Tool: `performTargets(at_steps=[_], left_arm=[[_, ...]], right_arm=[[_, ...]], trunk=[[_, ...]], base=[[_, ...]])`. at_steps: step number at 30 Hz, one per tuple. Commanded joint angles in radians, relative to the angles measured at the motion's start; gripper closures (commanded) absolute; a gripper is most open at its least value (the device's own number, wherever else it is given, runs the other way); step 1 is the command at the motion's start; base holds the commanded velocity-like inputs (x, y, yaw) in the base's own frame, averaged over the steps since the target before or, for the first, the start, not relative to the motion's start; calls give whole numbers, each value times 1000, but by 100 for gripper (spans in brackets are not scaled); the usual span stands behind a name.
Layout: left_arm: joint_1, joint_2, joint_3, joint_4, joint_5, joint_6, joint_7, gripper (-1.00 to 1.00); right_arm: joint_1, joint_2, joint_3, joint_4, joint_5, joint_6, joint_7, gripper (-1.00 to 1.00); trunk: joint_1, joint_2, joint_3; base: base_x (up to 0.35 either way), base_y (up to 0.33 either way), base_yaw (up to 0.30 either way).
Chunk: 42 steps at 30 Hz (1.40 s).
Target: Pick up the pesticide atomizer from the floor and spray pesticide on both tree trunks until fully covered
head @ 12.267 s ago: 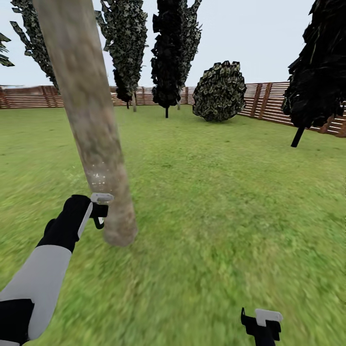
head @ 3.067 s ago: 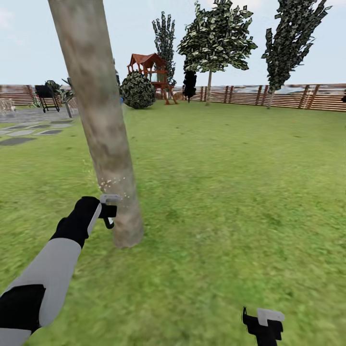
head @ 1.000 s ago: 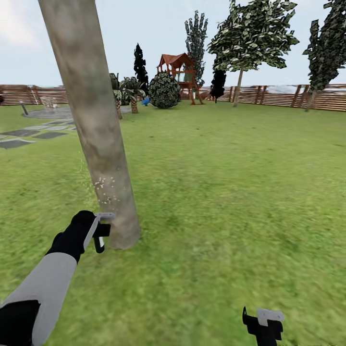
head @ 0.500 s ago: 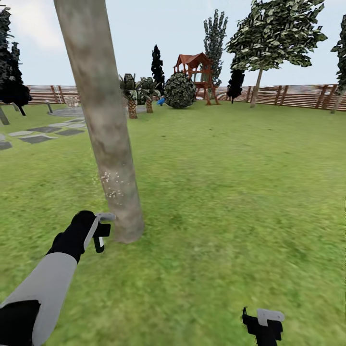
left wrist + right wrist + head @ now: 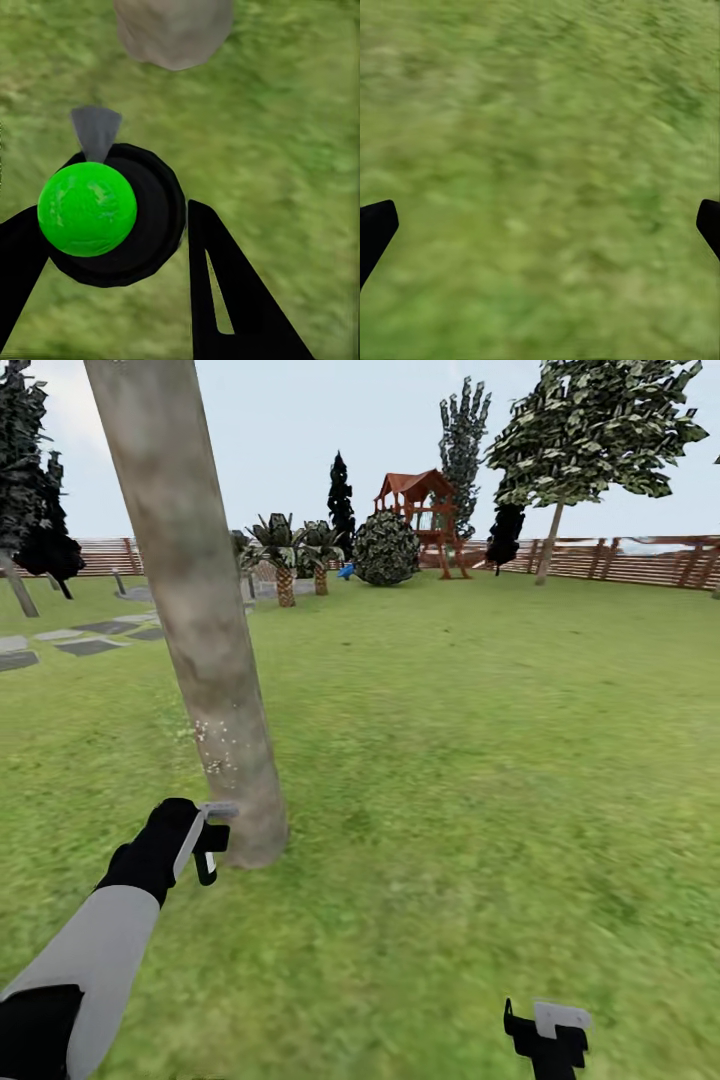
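Note:
The pesticide atomizer (image 5: 146, 225), a black round body with a bright green ball on top and a grey nozzle, sits between the fingers of my left gripper (image 5: 112, 217), which is shut on it. In the head view the left gripper (image 5: 212, 840) hangs low beside the base of the near tree trunk (image 5: 190, 610), nozzle toward it. White specks dot the bark just above the gripper. The trunk's foot (image 5: 172, 30) lies close ahead. A second tree (image 5: 590, 420) stands far back right by the fence. My right gripper (image 5: 545, 1032) hangs open over the grass (image 5: 540, 150).
Grey stepping stones (image 5: 85, 645) lie on the lawn at the far left. Short palms (image 5: 285, 555), a round bush (image 5: 385, 548) and a red play tower (image 5: 420, 510) stand at the back. A slatted wooden fence (image 5: 640, 560) rings the garden.
The whole view has swung, with the background sliding right around the near trunk. The left gripper holds the atomizer lower against the trunk than three seconds ago. The right gripper is unchanged.

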<state>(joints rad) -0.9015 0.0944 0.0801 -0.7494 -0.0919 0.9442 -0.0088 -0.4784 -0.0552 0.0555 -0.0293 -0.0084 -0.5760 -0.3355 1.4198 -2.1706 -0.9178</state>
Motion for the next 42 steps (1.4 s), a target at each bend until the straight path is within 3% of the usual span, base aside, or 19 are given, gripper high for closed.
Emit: performTargets(at_steps=[1, 22, 31, 42], left_arm=[[-1, -1, 2, -1, -9, 4, -5, 100], [0, -5, 1, 4, -5, 4, -5, 100], [0, -7, 1, -5, -5, 4, -5, 100], [-8, -8, 2, -10, -3, 5, -6, 100]], right_arm=[[0, 0, 6, 0, -1, -1, -5, -100], [0, 0, 5, 0, -1, -1, -5, -100], [0, -2, 4, 0, -1, -1, -5, -100], [0, -2, 4, -1, -1, -1, -5, -100]], trunk=[[0, 0, -1], [0, 0, -1], [0, 0, -1], [0, 0, -1]], base=[[93, -275, 274], [118, -275, 275], [56, -274, 32], [-223, -203, 0]])
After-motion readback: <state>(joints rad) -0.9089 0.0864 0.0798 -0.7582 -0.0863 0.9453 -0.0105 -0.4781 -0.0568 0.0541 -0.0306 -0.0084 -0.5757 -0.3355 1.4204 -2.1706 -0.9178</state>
